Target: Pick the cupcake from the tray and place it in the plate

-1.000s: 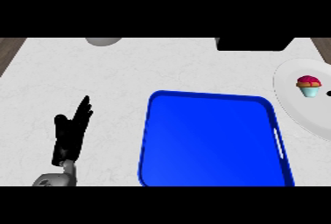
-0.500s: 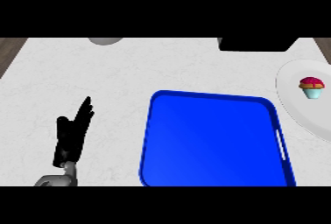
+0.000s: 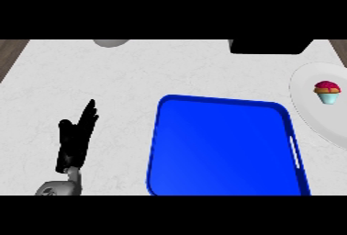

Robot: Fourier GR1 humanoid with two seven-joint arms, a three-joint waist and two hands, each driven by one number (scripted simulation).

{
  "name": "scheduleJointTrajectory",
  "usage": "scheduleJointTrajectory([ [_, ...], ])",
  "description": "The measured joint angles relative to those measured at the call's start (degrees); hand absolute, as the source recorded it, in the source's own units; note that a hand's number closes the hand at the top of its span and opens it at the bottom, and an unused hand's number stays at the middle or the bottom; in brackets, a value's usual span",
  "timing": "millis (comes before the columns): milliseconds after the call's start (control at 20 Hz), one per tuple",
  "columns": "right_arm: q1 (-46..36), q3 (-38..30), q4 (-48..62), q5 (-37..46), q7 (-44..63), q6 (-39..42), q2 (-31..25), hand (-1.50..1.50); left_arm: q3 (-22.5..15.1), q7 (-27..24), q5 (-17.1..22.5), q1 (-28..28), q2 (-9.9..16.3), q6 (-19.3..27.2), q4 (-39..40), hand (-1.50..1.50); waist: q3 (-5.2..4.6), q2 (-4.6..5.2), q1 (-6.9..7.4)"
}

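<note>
Cupcake (image 3: 327,92) on plate (image 3: 313,110)

Kitchen counter, seen from above.
A pale marbled worktop (image 3: 169,69) carried a blue serving tray (image 3: 224,147), a white plate (image 3: 311,110) with a cupcake (image 3: 327,92) on it, and a dark appliance (image 3: 267,47) at the back.

No legible text, seemingly.

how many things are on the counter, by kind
tray: 1, blue
plate: 1, white
cupcake: 1, on the plate
grey object at the far edge: 1
black object at the far edge: 1
total: 5
</note>
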Motion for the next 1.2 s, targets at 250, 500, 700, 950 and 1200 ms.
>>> scheduleJointTrajectory([
  [250, 0.3, 1.3, 0.4, 0.0, 0.7, -2.7, 0.1, -1.50, 0.0, 0.7, 0.0, 0.3, 0.1, -0.4, -0.9, 0.00, 0.00, -0.01, 0.10],
  [500, 0.2, 2.2, 1.1, 0.1, 1.4, -6.2, 0.4, -1.50, 0.1, 1.0, -0.1, -0.6, -0.2, -0.3, -0.2, 0.00, 0.02, 0.10, 0.26],
  [700, 1.5, 2.6, 1.7, -0.1, 0.9, -8.0, 0.3, -1.50, 0.7, 0.6, 0.1, -1.4, 0.1, -0.9, 1.2, 0.00, 0.03, 0.13, 0.24],
  [950, 3.0, 3.1, 2.3, -0.3, 0.7, -9.4, -0.4, -1.50, 1.3, -0.5, 0.6, -0.4, 0.6, -1.6, 1.0, 0.00, 0.01, 0.11, 0.26],
  [1200, 4.4, 3.1, 3.0, -0.7, 0.2, -9.4, -2.1, -1.50, 0.4, 0.2, -0.3, -0.4, -0.4, -0.7, 0.3, 0.00, 0.09, 0.17, 0.38],
])
